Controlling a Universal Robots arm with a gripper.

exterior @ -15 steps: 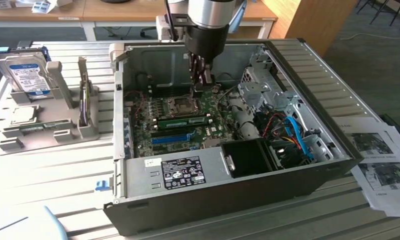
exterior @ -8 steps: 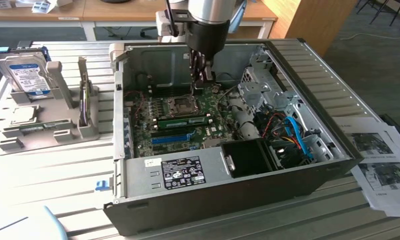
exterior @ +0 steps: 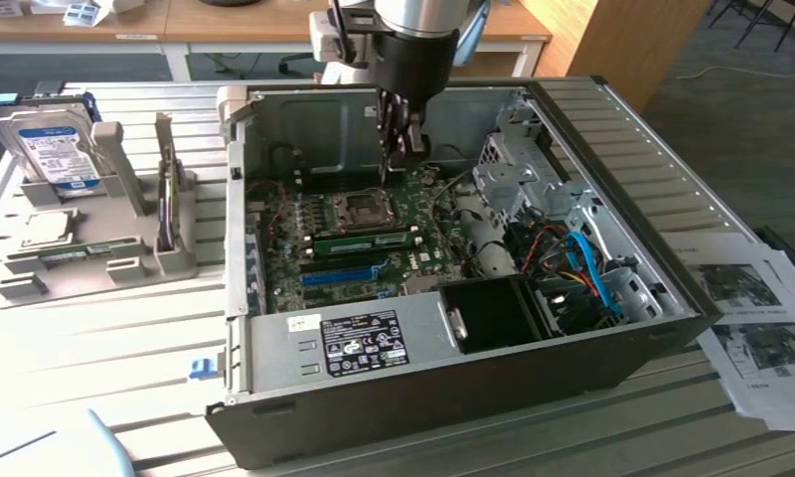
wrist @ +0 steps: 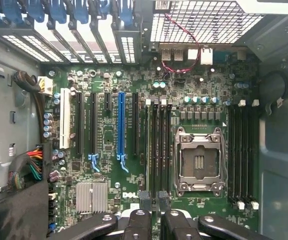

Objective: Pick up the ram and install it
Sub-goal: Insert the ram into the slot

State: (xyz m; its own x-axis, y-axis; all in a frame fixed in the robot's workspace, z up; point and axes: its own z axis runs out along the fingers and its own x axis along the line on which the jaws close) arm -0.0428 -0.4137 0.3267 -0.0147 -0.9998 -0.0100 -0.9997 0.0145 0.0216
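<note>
The counter [exterior: 119, 338] is bearing an open case [exterior: 504, 373]; the gripper [exterior: 405, 151] is hanging parted, empty, over its CPU socket [exterior: 367, 207]. The ram [exterior: 365, 241] beside that socket is looking stiff, likely fragile; its long edges suit gripping.

Computer case [exterior: 636, 179] lies open side up: entry from above is free over the middle of the motherboard [wrist: 114, 172], where the tool [exterior: 404, 149] hangs near the CPU socket [exterior: 365, 207], fingers a little apart. At the exterior view's right, the drive cage [exterior: 524, 169] and the red and blue cables [exterior: 576, 263] crowd the board edge. At the near end, a black plastic housing [exterior: 497, 313] and the labelled power supply [exterior: 358, 343] stand in the way; case walls close the sides.
</note>
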